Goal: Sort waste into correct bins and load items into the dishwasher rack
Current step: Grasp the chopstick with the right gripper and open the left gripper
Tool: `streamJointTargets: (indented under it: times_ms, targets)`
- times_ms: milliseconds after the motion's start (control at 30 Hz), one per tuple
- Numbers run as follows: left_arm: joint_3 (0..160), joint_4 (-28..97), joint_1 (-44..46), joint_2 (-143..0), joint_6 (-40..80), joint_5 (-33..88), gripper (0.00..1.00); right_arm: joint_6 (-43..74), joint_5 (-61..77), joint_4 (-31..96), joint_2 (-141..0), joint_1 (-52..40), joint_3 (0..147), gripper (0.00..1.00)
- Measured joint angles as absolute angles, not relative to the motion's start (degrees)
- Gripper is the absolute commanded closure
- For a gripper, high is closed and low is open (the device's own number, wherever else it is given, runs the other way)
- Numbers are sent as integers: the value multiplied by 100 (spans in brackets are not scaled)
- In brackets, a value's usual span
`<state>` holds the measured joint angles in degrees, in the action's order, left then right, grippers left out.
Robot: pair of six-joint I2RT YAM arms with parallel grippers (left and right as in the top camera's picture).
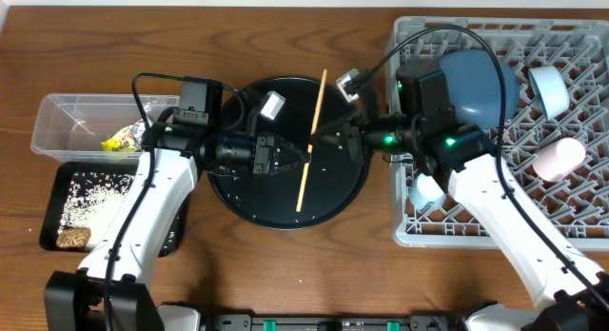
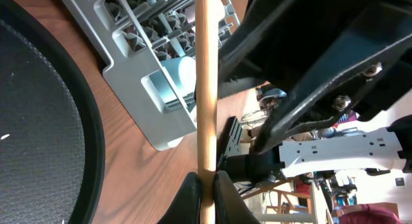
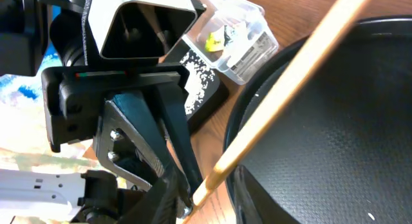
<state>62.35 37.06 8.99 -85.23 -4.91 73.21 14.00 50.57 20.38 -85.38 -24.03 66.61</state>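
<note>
The thin wooden chopstick (image 1: 312,131) (image 2: 206,82) (image 3: 283,89) hangs slanted over the large round black tray (image 1: 343,193). My left gripper (image 1: 303,156) (image 2: 207,193) is shut on it, both fingers pressed against the stick. My right gripper (image 1: 320,139) (image 3: 209,193) meets it from the rack side. Its fingers straddle the same stick with a gap left on one side, so it is open. The dishwasher rack (image 1: 404,231) holds the dark blue plate (image 1: 485,84), a light blue cup (image 1: 550,88), a pink cup (image 1: 559,158) and a pale bowl (image 1: 426,188).
At the far left, a clear tub (image 1: 67,117) (image 3: 248,37) holds the yellow-green wrapper (image 1: 121,141). In front of it a shallow black tray (image 1: 57,238) holds white rice (image 1: 90,193) and a brown lump (image 1: 73,238). Both arms reach inward over the round tray.
</note>
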Motion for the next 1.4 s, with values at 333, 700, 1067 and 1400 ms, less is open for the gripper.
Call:
streamJointTargets:
  times_ms: [333,700,1067,1400]
  targets:
    - [6228,2687,878,-8525,187,7476,94,1439,4777,1898,-8525,-2526,6663,74]
    - [6228,2563,851,-8525,620,7522,94,1455,4668,1772,-8525,-2657,6661,73]
    - [6228,2694,845,-8525,624,7529,94,1570,4541,1717,-8525,-2655,6661,65]
    - [6228,2764,851,-8525,622,7686,94,1811,4445,1507,-8527,-2502,6661,64]
